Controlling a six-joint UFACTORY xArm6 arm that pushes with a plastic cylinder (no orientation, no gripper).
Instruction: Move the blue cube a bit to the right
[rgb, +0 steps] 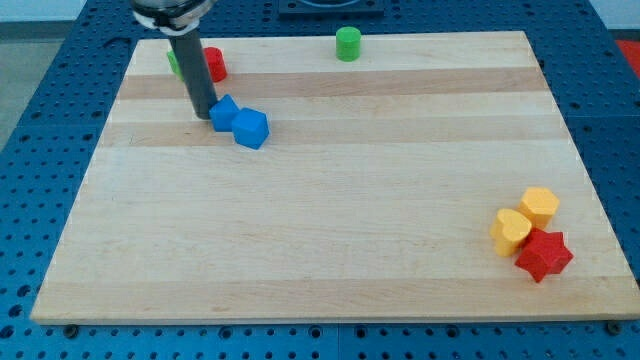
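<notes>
My tip (203, 115) has no fingers; it touches the left side of a small blue block (223, 112), which touches the blue cube (251, 128), near the board's (330, 230) top-left corner.

A green cylinder (347, 44) stands at the bench's (330, 240) top edge; a red star (544, 255) touches two yellow blocks (511, 231) (540, 206) at lower right; a red block (214, 64) sits top left.

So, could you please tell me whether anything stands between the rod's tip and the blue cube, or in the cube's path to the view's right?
Yes: a second blue block sits between my tip and the blue cube, touching both as far as I can tell. To the cube's right, the wooden board shows nothing in the way.
</notes>
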